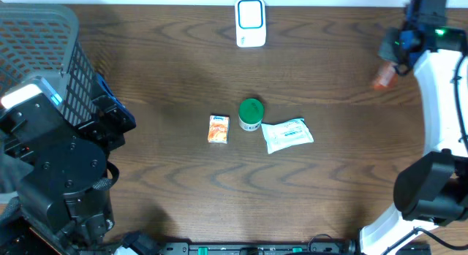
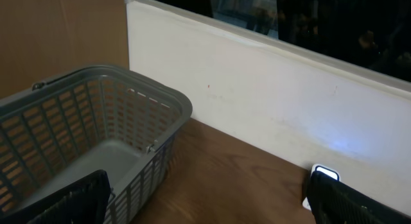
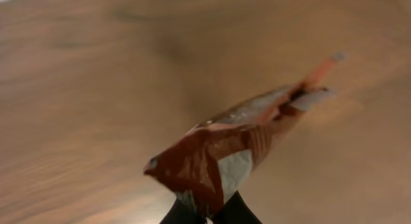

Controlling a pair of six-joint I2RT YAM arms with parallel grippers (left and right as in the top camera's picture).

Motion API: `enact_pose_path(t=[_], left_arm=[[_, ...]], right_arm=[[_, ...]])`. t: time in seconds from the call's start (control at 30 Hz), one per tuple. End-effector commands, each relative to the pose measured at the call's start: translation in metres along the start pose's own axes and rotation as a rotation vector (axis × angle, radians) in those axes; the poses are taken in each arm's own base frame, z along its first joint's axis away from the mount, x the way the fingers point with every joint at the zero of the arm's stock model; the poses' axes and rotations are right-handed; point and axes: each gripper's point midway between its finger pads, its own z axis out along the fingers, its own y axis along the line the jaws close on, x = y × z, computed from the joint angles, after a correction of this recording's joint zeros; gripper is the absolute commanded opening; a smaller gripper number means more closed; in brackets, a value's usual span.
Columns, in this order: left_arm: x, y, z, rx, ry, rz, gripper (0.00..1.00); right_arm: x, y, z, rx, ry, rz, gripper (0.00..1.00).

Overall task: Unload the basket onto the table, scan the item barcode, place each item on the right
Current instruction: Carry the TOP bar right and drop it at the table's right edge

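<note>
1. Packet (image 3: 234,153) pinched tight in our right gripper (image 3: 207,214), held aloft well right of scanner (image 1: 250,23).
2. Our left gripper (image 2: 205,208) gapes wide, empty.
3. We judge: transport step; next, turn barcode toward scanner.

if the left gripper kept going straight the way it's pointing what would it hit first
Probably the white wall ahead, with the left gripper passing between grey basket and white scanner; depth is unclear.

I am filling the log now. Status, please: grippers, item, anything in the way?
Left gripper open, by the basket. Right gripper shut on red packet. Scanner apart from it, only bare table between.
</note>
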Motion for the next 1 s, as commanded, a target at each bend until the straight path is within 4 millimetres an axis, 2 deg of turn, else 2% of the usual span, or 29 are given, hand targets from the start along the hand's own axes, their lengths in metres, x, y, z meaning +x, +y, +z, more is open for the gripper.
enact_pose_path(t=[0.0,0.23,0.33,0.43,0.53,0.67,0.77,0.8,0.83,0.87,0.9,0.97], left_arm=[[-0.002,0.004,0.001,-0.025,-0.012,0.0,0.98],[-0.002,0.004,0.001,-0.025,-0.012,0.0,0.98],[-0.002,0.004,0.001,-0.025,-0.012,0.0,0.98],[-0.002,0.004,0.001,-0.025,-0.012,0.0,0.98],[-0.002,0.004,0.001,-0.025,-0.012,0.0,0.98],[-0.002,0.004,0.001,-0.025,-0.012,0.0,0.98],[-0.002,0.004,0.001,-0.025,-0.012,0.0,0.98],[-0.002,0.004,0.001,-0.025,-0.012,0.0,0.98],[-0.002,0.004,0.001,-0.025,-0.012,0.0,0.98],[-0.002,0.004,0.001,-0.025,-0.012,0.0,0.98],[-0.002,0.004,0.001,-0.025,-0.012,0.0,0.98],[-0.002,0.004,0.001,-0.025,-0.012,0.0,0.98]], right_arm=[[-0.001,-0.076,-0.002,0.285,-0.003,0.036,0.01],[-0.002,-0.156,0.021,0.388,-0.012,0.264,0.01],[0.004,-0.181,0.037,0.411,0.004,0.335,0.01],[0.012,-0.198,0.061,0.415,0.031,0.367,0.01],[0.029,-0.214,0.092,0.435,0.095,0.337,0.01],[0.051,-0.222,0.125,0.444,0.176,0.295,0.01],[0.056,-0.22,0.134,0.421,0.191,0.3,0.02],[0.052,-0.218,0.134,0.405,0.177,0.305,0.13],[0.046,-0.216,0.131,0.387,0.157,0.311,0.45],[0.039,-0.214,0.127,0.369,0.138,0.317,0.63],[0.03,-0.212,0.121,0.345,0.115,0.322,0.74],[0.008,-0.204,0.103,0.272,0.061,0.336,0.78]])
